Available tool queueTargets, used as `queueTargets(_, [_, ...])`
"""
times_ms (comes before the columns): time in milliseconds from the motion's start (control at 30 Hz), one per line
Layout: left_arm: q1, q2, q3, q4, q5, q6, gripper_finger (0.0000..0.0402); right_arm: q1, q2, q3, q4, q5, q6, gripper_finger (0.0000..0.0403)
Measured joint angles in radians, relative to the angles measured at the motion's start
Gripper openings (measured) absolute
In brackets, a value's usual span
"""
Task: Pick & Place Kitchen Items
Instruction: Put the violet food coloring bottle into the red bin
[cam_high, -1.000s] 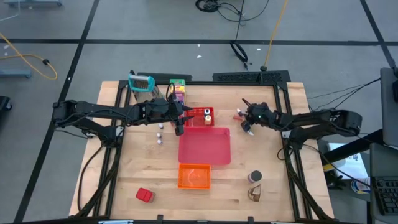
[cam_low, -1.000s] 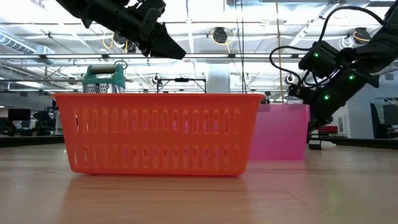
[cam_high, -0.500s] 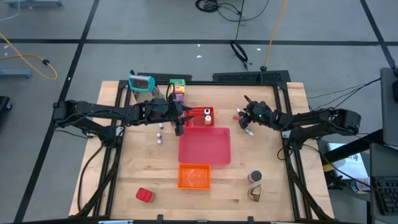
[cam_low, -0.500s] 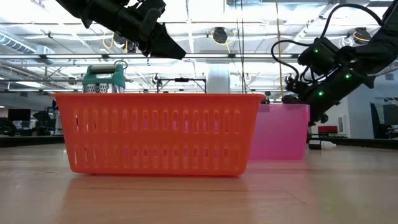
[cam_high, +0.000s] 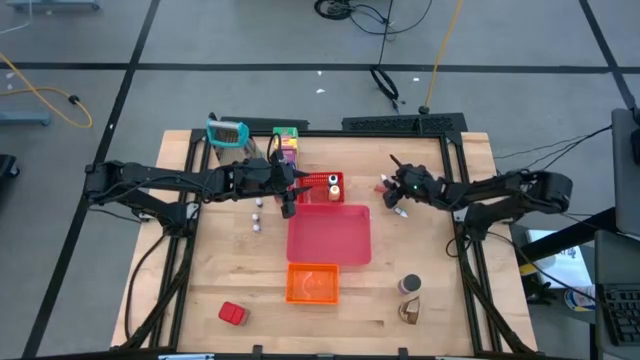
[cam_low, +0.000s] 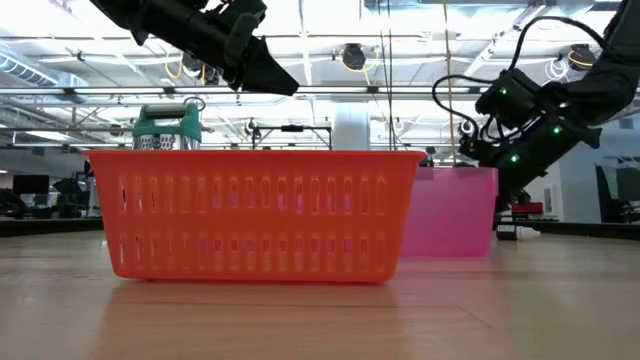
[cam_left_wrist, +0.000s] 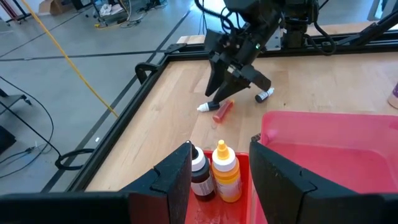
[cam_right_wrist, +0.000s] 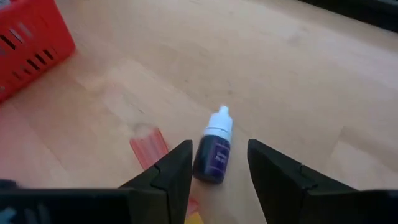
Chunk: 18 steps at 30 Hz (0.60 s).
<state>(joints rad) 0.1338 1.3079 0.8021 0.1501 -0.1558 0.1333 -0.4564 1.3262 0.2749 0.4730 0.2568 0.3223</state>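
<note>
The right gripper (cam_right_wrist: 217, 163) hangs low over the table (cam_high: 440, 250) on its far right, fingers (cam_right_wrist: 166, 168) parted on either side of a small dark bottle (cam_right_wrist: 213, 149) lying there ungrasped, while the left gripper (cam_left_wrist: 221, 171), fingers apart and empty, hovers over the small red tray (cam_left_wrist: 239, 205) of bottles.

no legible text, labels unreadable

Bare wood is lying open along the table's (cam_high: 200, 300) near edge, between a red block (cam_high: 232, 314) and two brown pieces (cam_high: 409, 298). An orange basket (cam_high: 312, 283) and red tray (cam_high: 329, 234) are filling the middle. Boxes (cam_high: 286, 144) and a grater (cam_high: 227, 132) are crowding the far edge.
</note>
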Motion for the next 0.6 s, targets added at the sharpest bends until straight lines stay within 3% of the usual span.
queueTargets(133, [0.000,0.000,0.000,0.000,0.000,-0.001,0.0159,0.000,0.043,0.001,0.095,0.000,-0.003,0.0150])
queueTargets(400, [0.000,0.000,0.000,-0.005,0.000,-0.005,0.0159,0.000,0.141,0.006,0.119,0.006,0.012,0.0143])
queueTargets(600, [0.000,0.000,0.000,-0.005,0.000,-0.006,0.0159,0.000,0.178,0.006,0.165,0.007,0.017,0.0108])
